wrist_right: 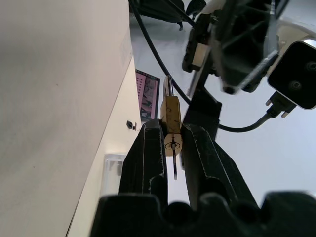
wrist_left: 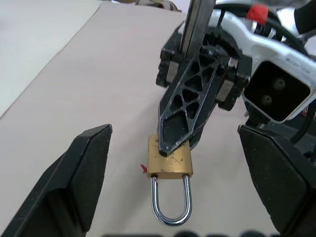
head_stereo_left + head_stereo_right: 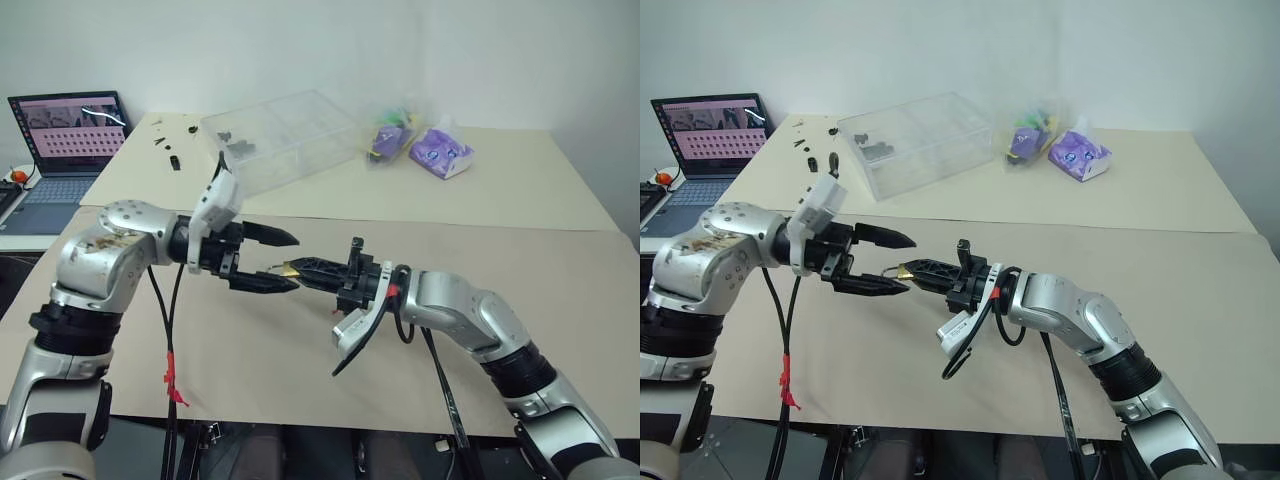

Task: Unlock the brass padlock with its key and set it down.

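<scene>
Brass padlock (image 2: 170, 160) hangs in the air above the tan table (image 3: 300, 350), its long side pointing from the right gripper (image 3: 292, 268) toward the left gripper (image 3: 282, 260), silver loop first. The right gripper's 2 fingers squeeze the lock's body. The left gripper's 2 fingers stand wide apart around the loop, touching nothing. Behind, a clear plastic box (image 3: 285, 135) holds small dark bits.
</scene>
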Controlling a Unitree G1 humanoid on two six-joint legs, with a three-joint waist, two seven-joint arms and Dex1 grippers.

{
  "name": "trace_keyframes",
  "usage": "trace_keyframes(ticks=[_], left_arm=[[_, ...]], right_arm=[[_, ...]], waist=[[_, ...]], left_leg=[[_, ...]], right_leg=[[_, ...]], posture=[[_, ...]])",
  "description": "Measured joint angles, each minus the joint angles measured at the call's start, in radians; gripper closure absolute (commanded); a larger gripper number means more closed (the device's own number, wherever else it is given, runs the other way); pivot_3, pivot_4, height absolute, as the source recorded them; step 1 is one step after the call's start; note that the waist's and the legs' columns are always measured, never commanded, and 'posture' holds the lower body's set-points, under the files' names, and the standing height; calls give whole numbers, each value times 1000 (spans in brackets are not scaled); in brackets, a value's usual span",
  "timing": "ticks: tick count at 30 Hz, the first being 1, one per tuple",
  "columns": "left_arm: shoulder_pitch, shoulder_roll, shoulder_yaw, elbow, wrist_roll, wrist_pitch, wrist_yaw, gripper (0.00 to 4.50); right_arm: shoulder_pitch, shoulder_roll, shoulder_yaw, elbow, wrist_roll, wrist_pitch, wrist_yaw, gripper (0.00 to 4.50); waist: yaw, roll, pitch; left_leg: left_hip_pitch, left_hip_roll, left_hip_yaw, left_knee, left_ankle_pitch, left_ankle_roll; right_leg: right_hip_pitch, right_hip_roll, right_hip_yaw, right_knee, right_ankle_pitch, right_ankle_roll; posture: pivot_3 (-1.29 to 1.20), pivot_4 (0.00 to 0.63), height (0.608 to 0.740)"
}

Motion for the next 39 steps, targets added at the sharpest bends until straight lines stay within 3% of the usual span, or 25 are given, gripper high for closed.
trace_keyframes(ticks=[1, 5, 10, 12, 39], left_arm=[[-12, 0, 12, 15, 0, 1, 7, 82], [-47, 0, 54, 96, 11, -22, 31, 949], [-24, 7, 23, 113, 55, -71, -6, 2509], [-2, 10, -1, 114, 81, -89, -22, 3389], [30, 29, -39, 72, 86, -84, -80, 3389]], right_arm=[[0, 0, 0, 0, 0, 0, 0, 4422], [0, 0, 0, 0, 0, 2, 0, 4422], [0, 0, 0, 0, -1, 3, 0, 4422], [0, 0, 0, 0, -2, 5, 0, 4422], [3, -8, -19, -1, 46, 55, 19, 4422]], waist=[[0, 0, 0], [0, 0, 0], [-1, -3, 2], [-1, -3, 2], [0, -5, 3]], left_leg=[[0, 0, 0, 0, 0, 0], [0, 0, 0, 0, 0, 0], [0, 0, 1, 0, 0, 0], [0, 0, 1, 0, 0, 0], [0, 0, 0, 0, 0, 0]], right_leg=[[0, 0, 0, 0, 0, 0], [0, 0, 0, 0, 0, 0], [0, 0, 1, 0, 0, 0], [0, 0, 0, 0, 0, 0], [0, 0, 0, 0, 0, 0]], posture=[[0, 150, 740], [0, 150, 740], [0, 150, 740], [0, 150, 740], [0, 150, 740]])
